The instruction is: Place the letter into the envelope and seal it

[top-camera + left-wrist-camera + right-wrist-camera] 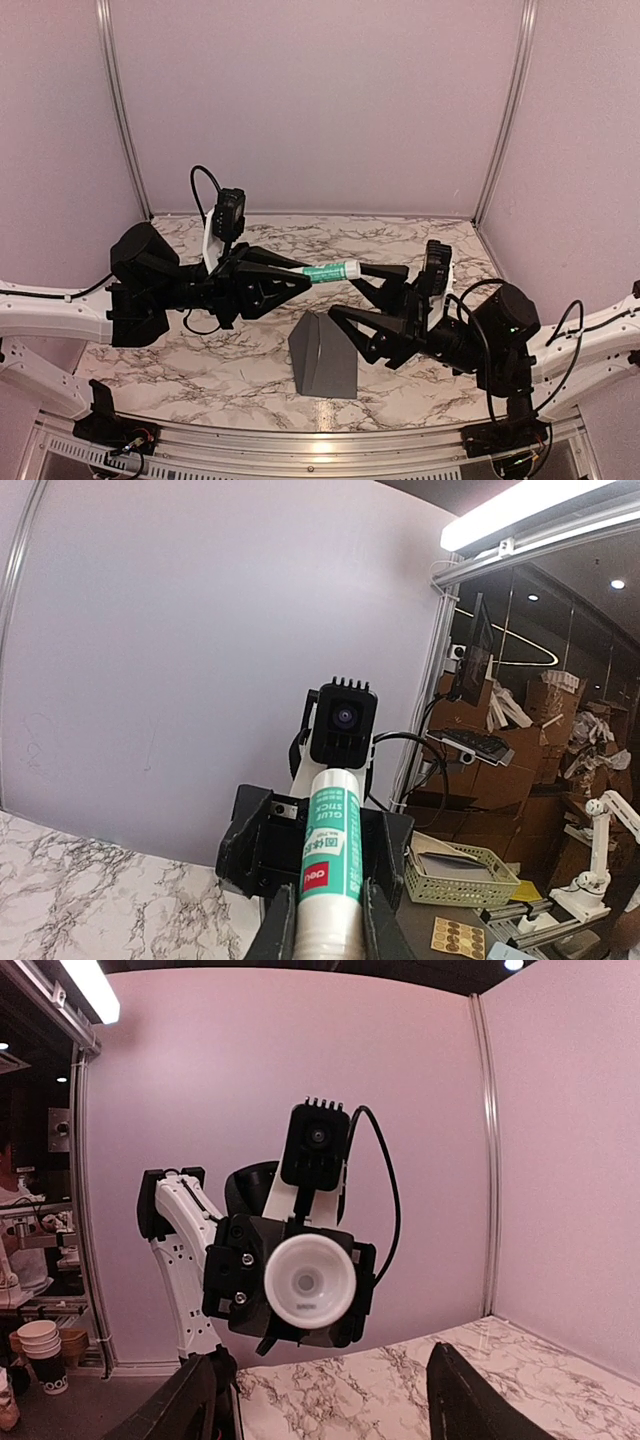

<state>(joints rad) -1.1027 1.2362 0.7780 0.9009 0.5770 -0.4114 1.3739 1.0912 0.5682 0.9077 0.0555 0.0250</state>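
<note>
A white-and-green glue stick [335, 271] is held level above the table, with my left gripper [300, 276] shut on it. In the left wrist view the glue stick [330, 850] sticks out between the fingers [262, 930] toward the right arm's camera. My right gripper [352, 292] stands open, facing the stick's round white end [308, 1281], which hangs a short way off between the lines of its fingers [195, 1400]. The dark grey envelope [325, 360] lies on the table below both grippers, and neither gripper touches it. The letter is not in view.
The marble-patterned table [200, 370] is closed in by pink walls at the back and sides, with aluminium posts [120, 110] in the back corners. The left arm's cable [197, 178] loops above its wrist.
</note>
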